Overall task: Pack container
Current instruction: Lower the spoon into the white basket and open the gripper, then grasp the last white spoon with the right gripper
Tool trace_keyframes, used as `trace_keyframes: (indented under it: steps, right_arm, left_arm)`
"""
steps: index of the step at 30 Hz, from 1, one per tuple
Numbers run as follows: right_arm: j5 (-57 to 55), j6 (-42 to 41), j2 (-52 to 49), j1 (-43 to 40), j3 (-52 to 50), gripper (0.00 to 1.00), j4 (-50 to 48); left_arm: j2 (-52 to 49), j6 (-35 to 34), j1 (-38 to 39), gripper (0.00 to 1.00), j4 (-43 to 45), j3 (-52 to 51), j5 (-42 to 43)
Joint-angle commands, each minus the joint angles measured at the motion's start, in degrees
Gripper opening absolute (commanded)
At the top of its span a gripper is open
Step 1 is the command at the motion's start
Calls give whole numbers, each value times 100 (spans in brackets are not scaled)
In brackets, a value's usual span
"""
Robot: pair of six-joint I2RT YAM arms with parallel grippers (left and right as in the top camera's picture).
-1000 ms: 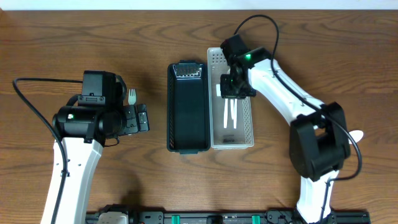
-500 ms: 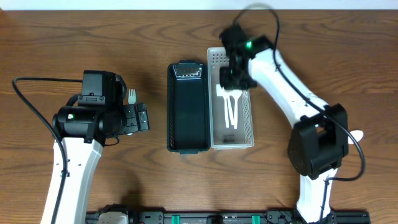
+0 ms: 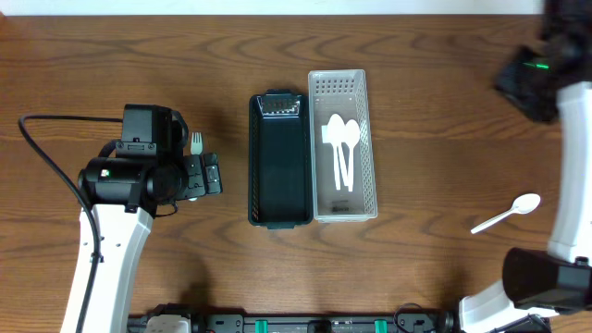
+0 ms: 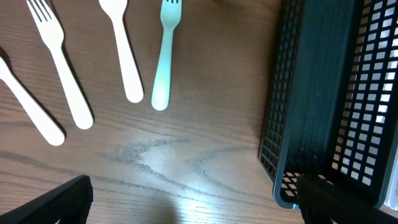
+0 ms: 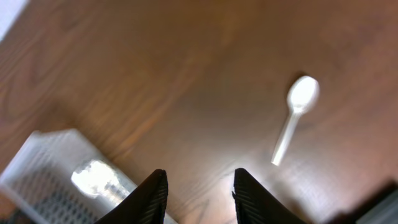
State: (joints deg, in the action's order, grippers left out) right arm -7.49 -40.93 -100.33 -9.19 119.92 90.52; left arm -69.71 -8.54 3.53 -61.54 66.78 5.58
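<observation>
A white mesh basket point(image 3: 368, 120) holds white spoons point(image 3: 340, 148); a black mesh basket point(image 3: 279, 159) stands against its left side. One white spoon point(image 3: 507, 215) lies loose on the table at the right and also shows in the right wrist view point(image 5: 293, 118). My right gripper point(image 5: 200, 193) is open and empty, high above the table at the far right back, beyond that spoon. My left gripper point(image 4: 193, 208) is open and empty, left of the black basket point(image 4: 329, 93). Several forks lie ahead of it: white ones point(image 4: 121, 50) and a pale green one point(image 4: 165, 56).
My right arm point(image 3: 532, 74) is at the far right back corner. Only the green fork's head point(image 3: 197, 142) shows in the overhead view; my left arm point(image 3: 139, 171) covers the other forks. Bare wood lies between the baskets and the loose spoon.
My right gripper has left the white basket and swung up and away to the far right back corner. The spoons stay in the basket. The left arm has not moved.
</observation>
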Motion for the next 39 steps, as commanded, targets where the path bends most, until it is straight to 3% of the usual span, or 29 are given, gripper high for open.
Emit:
trace_keyframes:
  steps: [1, 6, 13, 21, 24, 32, 39]
  right_arm:
    - [142, -280, -70, -638, -334, 42, 83]
    - [455, 7, -70, -1429, -1357, 42, -382]
    - [671, 538, -70, -2194, -3268, 43, -1829]
    - [647, 966, -70, -2225, -5023, 47, -3427]
    - [647, 1176, -70, -2168, -5582, 54, -4048]
    - [798, 1574, -70, -2149, -6441, 56, -5093]
    - [798, 1572, -72, -2149, -6819, 56, -5407]
  left_arm:
    - [-2, 116, -4, 98, 13, 96, -74]
    - [0, 116, -4, 98, 35, 96, -74]
    - [0, 116, -4, 98, 33, 96, -74]
    - [-2, 114, -4, 98, 33, 96, -72]
    - [0, 114, -4, 98, 35, 96, -72]
    - [-2, 116, -4, 98, 35, 96, -72]
    - [0, 114, -4, 98, 33, 96, -72]
